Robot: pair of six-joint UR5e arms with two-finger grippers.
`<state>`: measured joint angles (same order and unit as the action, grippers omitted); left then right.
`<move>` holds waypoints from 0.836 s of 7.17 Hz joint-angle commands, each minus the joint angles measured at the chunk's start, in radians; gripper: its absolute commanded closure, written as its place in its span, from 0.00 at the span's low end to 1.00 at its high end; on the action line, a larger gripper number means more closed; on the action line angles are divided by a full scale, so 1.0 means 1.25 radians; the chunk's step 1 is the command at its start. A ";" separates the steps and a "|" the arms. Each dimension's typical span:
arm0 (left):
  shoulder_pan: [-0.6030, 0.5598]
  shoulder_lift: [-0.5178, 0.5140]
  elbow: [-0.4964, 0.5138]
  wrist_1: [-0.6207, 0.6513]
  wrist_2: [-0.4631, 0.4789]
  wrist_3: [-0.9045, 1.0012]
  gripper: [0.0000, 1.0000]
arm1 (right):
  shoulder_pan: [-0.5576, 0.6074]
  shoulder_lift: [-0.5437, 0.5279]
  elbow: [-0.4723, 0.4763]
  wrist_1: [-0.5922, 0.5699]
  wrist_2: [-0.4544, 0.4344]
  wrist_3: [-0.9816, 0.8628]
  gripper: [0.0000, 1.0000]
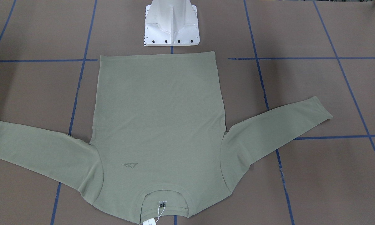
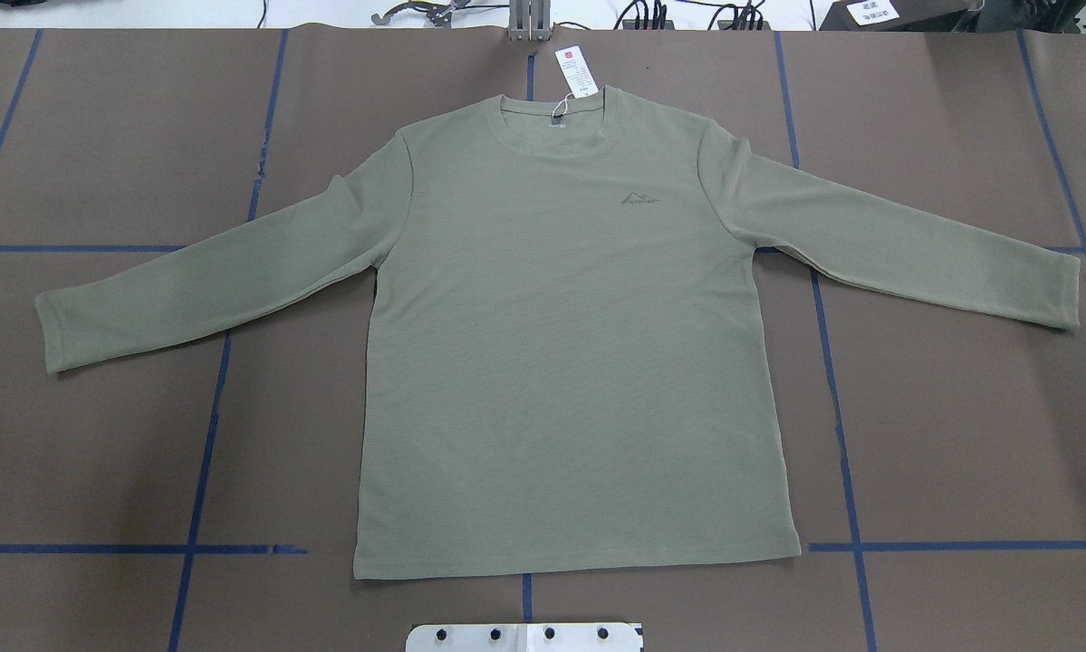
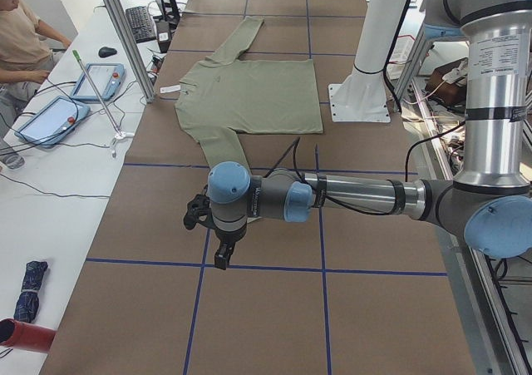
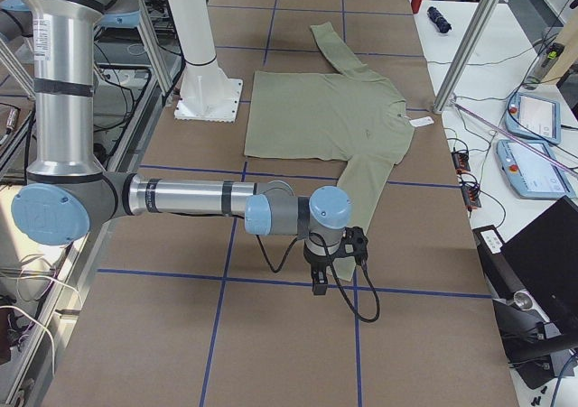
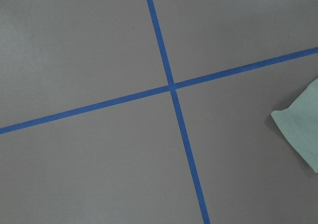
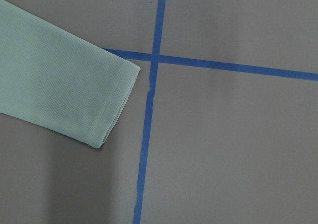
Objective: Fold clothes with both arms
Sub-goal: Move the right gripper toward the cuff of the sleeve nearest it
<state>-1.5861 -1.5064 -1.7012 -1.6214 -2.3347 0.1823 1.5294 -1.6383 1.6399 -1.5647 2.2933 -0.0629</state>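
Plainly, folding has not yet begun. The sage-green long-sleeved shirt [image 2: 561, 362] lies flat and face up in the middle of the counter [image 2: 99, 453]. Its hem is toward the robot's white pedestal base [image 1: 171, 28], its collar and hang tag [image 2: 575, 71] are at the far edge, and both sleeves are spread out to the sides.

The left arm [image 3: 349, 196] hangs well above bare counter near the left-side cuff [image 5: 303, 129]. The right arm [image 4: 190, 198] hangs likewise by the right-side cuff [image 6: 74, 95]. The left gripper [image 3: 223, 254] and right gripper [image 4: 320, 281] point down and seem to touch no cloth. Only the side views show them, so I cannot tell whether either is open or closed.

The next move, I judge, calls for each gripper to shift over its cuff, descend, and pinch the sleeve so it can be folded across the body.
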 commanded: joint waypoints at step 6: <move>0.007 -0.074 -0.036 -0.045 -0.002 -0.002 0.00 | -0.001 0.043 0.082 0.013 -0.001 0.005 0.00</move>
<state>-1.5746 -1.5725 -1.7372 -1.6426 -2.3358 0.1806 1.5281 -1.6073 1.6968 -1.5587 2.2935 -0.0601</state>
